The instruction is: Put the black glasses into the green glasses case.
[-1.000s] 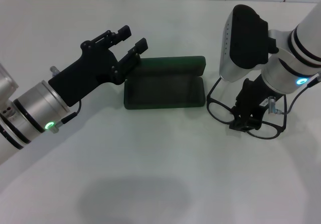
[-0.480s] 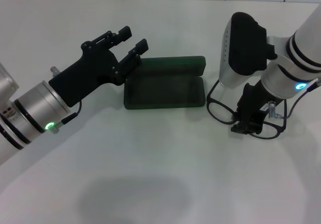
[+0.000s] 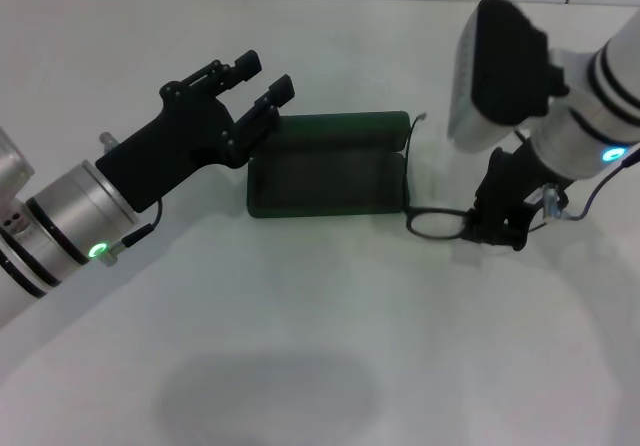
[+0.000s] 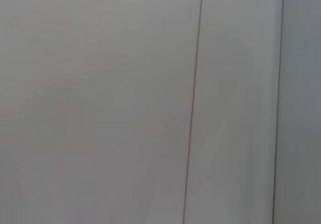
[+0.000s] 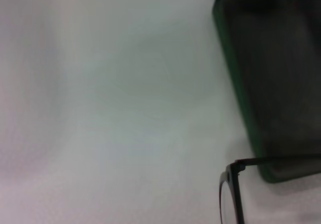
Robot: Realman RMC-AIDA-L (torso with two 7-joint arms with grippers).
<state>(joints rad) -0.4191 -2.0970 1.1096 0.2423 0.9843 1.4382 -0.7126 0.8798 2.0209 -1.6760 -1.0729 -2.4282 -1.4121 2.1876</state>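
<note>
Head view, read from the robot's left to its right. The left gripper (image 3: 262,79), a chunky black two-fingered tool on a silver wrist, hovers over the left end of the case with its fingers spread apart and holding nothing; its wrist view shows only a pale blank surface. At centre lies the green glasses case (image 3: 330,171), a dark green rectangular hinged box with rounded corners and dark lining, open on the white bench (image 3: 300,346), its long axis running left to right, lid toward the far side. Just beside its right end hang the black glasses (image 3: 432,223), a thin black wire frame with clear lenses, one lens rim showing near the case corner and one slim temple rising along the case's right edge. The right gripper (image 3: 497,228), black, on a white arm, has its fingers closed on the frame near its middle. The right wrist view shows the case corner (image 5: 271,108) close to the frame's hinge (image 5: 231,171). The open tray therefore lies to the left of the held frame, and the right arm is the nearer; both long axes appear roughly parallel.
</note>
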